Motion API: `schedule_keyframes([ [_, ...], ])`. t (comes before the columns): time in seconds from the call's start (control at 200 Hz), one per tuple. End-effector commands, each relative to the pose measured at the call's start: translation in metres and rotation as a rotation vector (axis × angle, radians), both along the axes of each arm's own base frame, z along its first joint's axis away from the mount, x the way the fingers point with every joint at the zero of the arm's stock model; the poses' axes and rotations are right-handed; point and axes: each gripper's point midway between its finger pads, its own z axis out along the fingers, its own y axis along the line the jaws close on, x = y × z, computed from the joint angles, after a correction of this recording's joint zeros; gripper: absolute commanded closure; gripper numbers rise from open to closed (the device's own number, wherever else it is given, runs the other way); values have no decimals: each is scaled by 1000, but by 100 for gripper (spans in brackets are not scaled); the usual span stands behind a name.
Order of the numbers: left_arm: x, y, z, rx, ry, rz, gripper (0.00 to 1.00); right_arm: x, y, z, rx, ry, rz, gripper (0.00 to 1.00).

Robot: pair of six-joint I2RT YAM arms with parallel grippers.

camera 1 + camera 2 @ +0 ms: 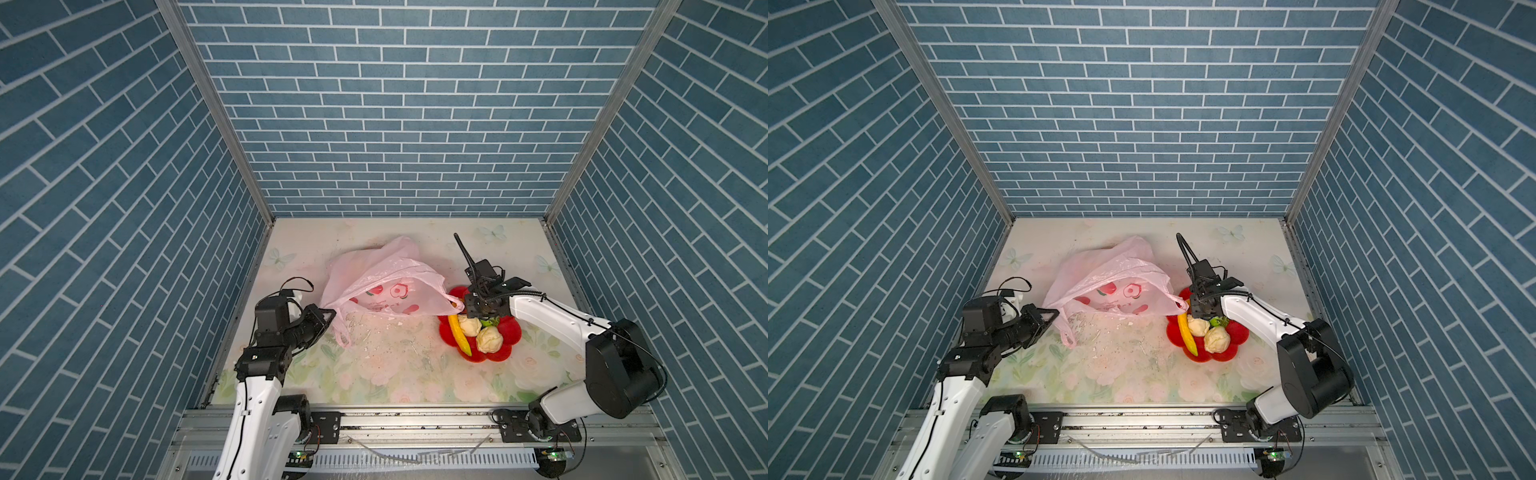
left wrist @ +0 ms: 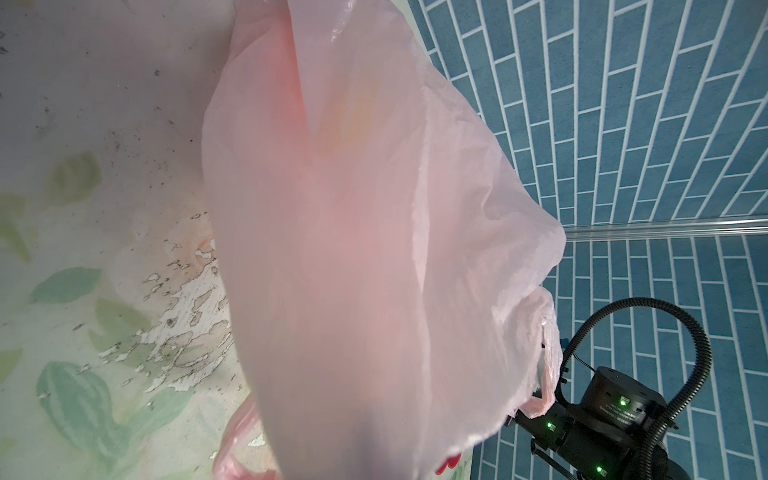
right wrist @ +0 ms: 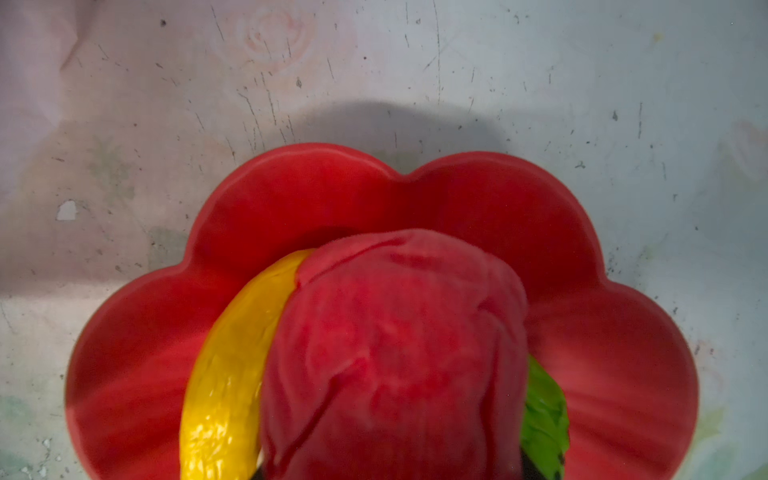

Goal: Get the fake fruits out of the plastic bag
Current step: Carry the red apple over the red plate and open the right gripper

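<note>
Currently the left end effector (image 1: 326, 314) meets the bag (image 1: 382, 282) at its near corner; whether it pinches the film cannot be told. The bag lies slumped mid-counter (image 1: 395, 374), mouth towards the front edge of the table. Over that plate the right end effector (image 1: 478, 309) holds a red berry (image 3: 395, 353) above the banana (image 1: 459, 336), two cream balls (image 1: 489, 338) and a green ball (image 1: 492, 321). This looks like the placing step. The next move calls for lowering into a free spot, releasing, then reaching into the bag.

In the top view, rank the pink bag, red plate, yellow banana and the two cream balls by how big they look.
Largest to smallest: pink bag, red plate, yellow banana, then the two cream balls, which look about alike.
</note>
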Motion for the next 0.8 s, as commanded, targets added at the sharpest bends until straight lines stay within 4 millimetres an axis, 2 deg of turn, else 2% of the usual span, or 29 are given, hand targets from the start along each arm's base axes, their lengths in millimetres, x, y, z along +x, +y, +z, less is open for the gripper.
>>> schedule_keyframes([
  [0.0, -4, -1, 3, 18, 3, -21, 82, -4, -7, -9, -24, 17, -9, 48],
  [0.105, -6, -1, 6, 29, 3, -27, 74, -4, -7, -5, -22, 10, -6, 43],
  [0.285, -7, -1, 11, 65, -2, -53, 51, -4, -8, 17, 1, -28, -7, 38],
  [0.565, 16, -1, 5, 123, -2, -119, 30, -17, -17, 59, 33, -92, -16, 35],
  [0.695, 29, -2, 0, 128, 1, -140, 30, -26, -15, 77, 74, -111, 8, 34],
  [0.795, 41, -4, 0, 102, -11, -143, 45, -32, -7, 95, 102, -150, 55, 35],
])
